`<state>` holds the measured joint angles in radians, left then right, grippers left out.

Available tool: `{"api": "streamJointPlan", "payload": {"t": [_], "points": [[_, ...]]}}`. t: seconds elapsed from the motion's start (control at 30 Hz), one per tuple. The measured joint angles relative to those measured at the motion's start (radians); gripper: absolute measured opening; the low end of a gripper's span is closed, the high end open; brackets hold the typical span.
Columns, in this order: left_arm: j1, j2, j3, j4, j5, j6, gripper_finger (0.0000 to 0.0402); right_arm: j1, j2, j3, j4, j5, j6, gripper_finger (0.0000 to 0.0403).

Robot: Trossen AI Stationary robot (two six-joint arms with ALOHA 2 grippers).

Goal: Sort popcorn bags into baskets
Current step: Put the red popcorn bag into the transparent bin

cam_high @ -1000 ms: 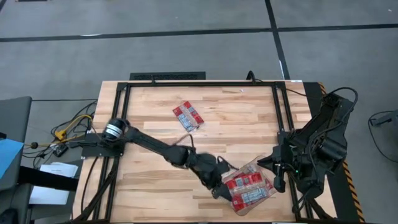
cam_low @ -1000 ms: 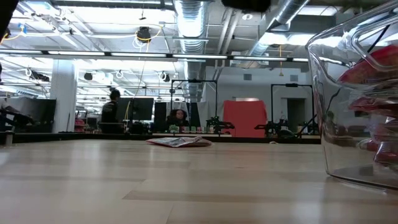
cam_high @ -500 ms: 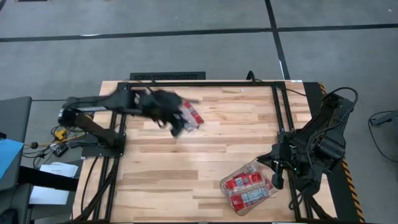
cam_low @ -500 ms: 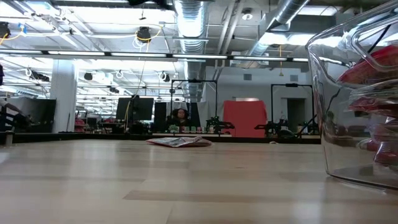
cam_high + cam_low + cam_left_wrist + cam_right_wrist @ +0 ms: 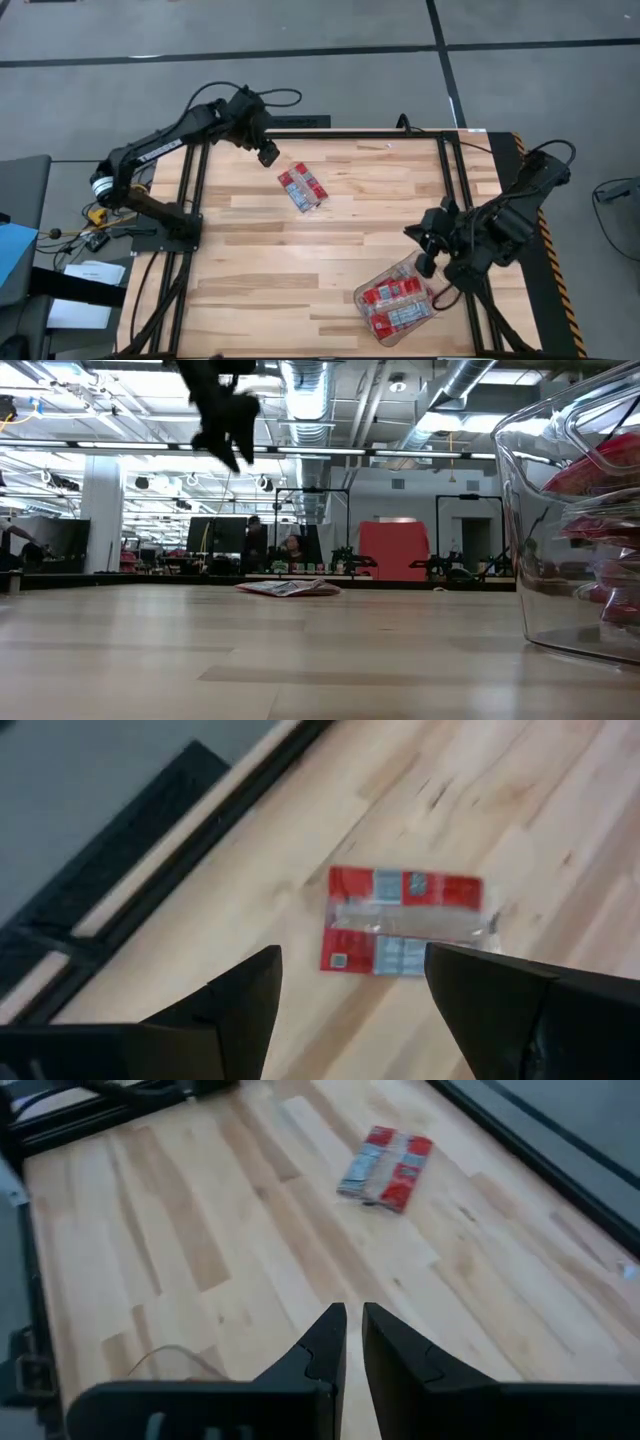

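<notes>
One red popcorn bag (image 5: 302,187) with bluish-white panels lies flat on the far-left part of the table; it also shows in the left wrist view (image 5: 405,920), the right wrist view (image 5: 387,1168) and the low view (image 5: 290,587). The clear tub (image 5: 400,300) stands near the table's near-right corner with several red packets (image 5: 392,292) inside. Its wall fills the right of the low view (image 5: 560,530). My left gripper (image 5: 268,153) hangs open in the air (image 5: 225,435), just left of and beyond the loose bag (image 5: 352,960). My right gripper (image 5: 425,265) is slightly open above the tub's far-right corner.
A black metal frame (image 5: 330,133) runs around the table's edges. The bare wood between the loose bag and the tub (image 5: 300,260) holds nothing. Cables and a cart sit off the table's left side (image 5: 90,215).
My left arm has swung away from the tub at the near right, across the table to the far left, and risen; it now hangs beside the loose bag. My right gripper has shifted a little toward the table's far side, further from the tub. The bags and tub stayed put.
</notes>
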<state>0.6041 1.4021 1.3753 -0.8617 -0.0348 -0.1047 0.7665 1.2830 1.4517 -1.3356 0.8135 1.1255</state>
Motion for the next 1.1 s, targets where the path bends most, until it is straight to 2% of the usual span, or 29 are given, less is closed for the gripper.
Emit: {"api": "streamJointPlan", "payload": {"t": [0.1,0.27,0.37,0.57,0.77,1.1], "points": [[0.073,0.001,-0.137,0.159,0.084,0.033,0.0236,-0.039,0.000,0.000,-0.005,-0.001,0.000,0.0063],[0.130,0.002,-0.353,0.462,0.118,0.006,0.0236,-0.093,0.000,0.000,-0.015,-0.003,0.000,0.0063],[0.153,0.045,-0.422,0.569,0.232,0.005,0.0236,-0.123,0.000,0.000,-0.015,-0.003,0.000,0.0063],[0.155,0.211,-0.435,0.585,0.343,0.015,0.0254,-0.178,0.000,0.000,-0.020,-0.003,-0.016,0.0063],[0.156,0.350,-0.435,0.609,0.289,-0.027,0.0291,-0.204,0.000,0.000,-0.019,-0.004,-0.025,0.0063],[0.113,0.384,-0.432,0.685,0.322,-0.067,0.0298,-0.205,0.000,0.000,-0.019,-0.004,-0.027,0.0063]]}}
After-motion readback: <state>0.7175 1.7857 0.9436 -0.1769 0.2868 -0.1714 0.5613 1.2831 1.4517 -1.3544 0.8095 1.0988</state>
